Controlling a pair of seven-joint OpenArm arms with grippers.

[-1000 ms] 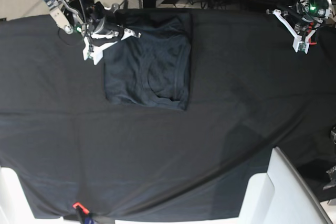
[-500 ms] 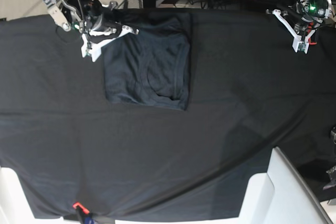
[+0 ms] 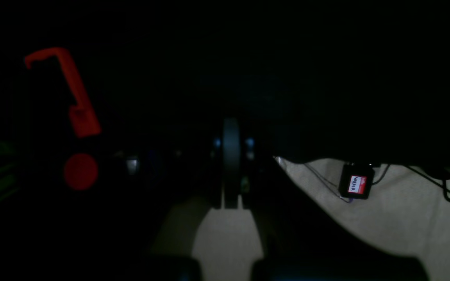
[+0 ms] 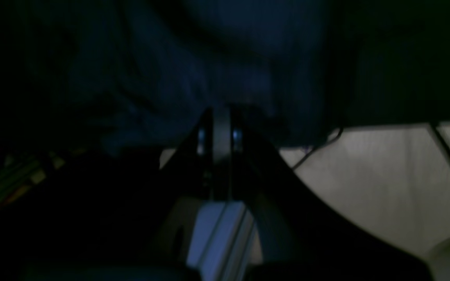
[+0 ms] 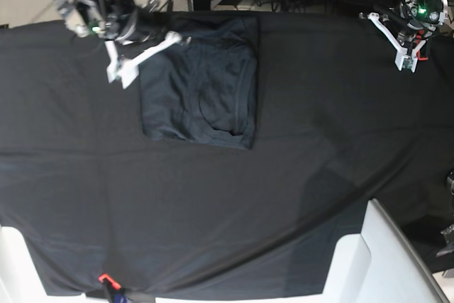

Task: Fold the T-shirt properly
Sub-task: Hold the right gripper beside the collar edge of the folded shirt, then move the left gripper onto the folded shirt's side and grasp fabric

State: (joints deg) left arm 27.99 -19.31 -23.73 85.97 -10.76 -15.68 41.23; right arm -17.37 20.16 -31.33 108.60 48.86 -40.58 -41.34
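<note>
Base view: at the far left of the bench (image 5: 71,196), the right end effector (image 5: 142,53) has its white fingers pressed together with nothing between them. It hangs just beside the upper left corner of the T-shirt (image 5: 202,90), and whether the tips brush the cloth I cannot tell. Its arm reaches in from the upper left corner, wrist angled down toward the bench, fingers pointing down and left.

That T-shirt lies folded into a compact rectangle on the black tablecloth (image 5: 319,104), left of centre and close to the far edge, with a curved seam showing on its top layer.

At the far right, the left end effector (image 5: 397,40) is likewise pinched closed and empty, well apart from the garment, near the far right edge of the bench. Its arm comes down from the upper right corner, with a green light glowing on the wrist.

Right wrist view: closed fingers (image 4: 221,128) meet in a narrow line, with dim bluish cloth beyond them.

Left wrist view: fingers (image 3: 231,156) are shut in the same way. 1 red hook-shaped part (image 3: 68,89) sits at left, and a small black tag with a red label (image 3: 357,184) hangs at right; its white lettering is too blurred to read.
</note>
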